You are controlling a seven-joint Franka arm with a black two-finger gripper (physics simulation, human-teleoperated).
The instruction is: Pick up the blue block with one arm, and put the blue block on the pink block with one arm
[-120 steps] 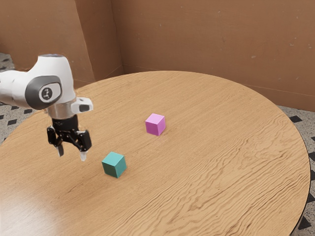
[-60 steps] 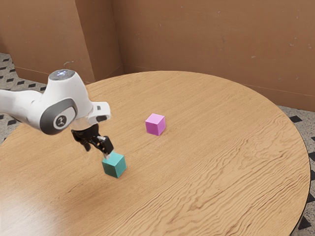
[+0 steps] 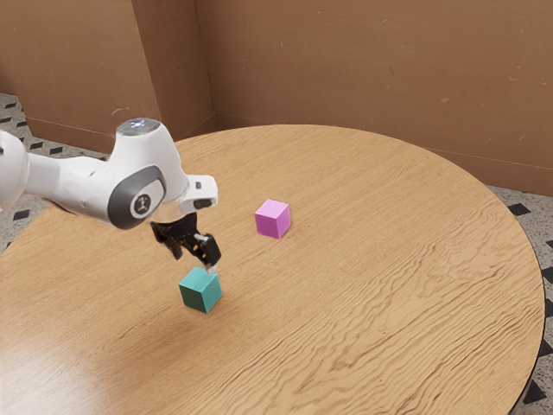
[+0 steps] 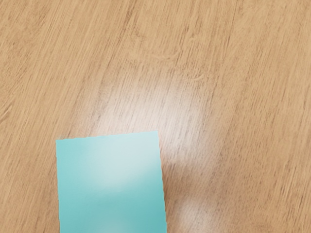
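A teal-blue block point(image 3: 200, 290) rests on the round wooden table point(image 3: 389, 259), toward the exterior view's left. My black gripper point(image 3: 200, 256) hangs just above the block's top, tilted, fingers apart and holding nothing. The same block point(image 4: 111, 183) appears large and close beneath my hand in the wrist view. A pink block point(image 3: 272, 218) sits on the table farther toward the exterior view's right and back, apart from the blue block.
The table's curved edge runs along the exterior view's right and back. Brown walls point(image 3: 363, 69) stand behind it. Bare wood surrounds both blocks.
My arm has swung toward the exterior view's right, carrying the gripper from left of the blue block to directly above it. Neither block has moved.
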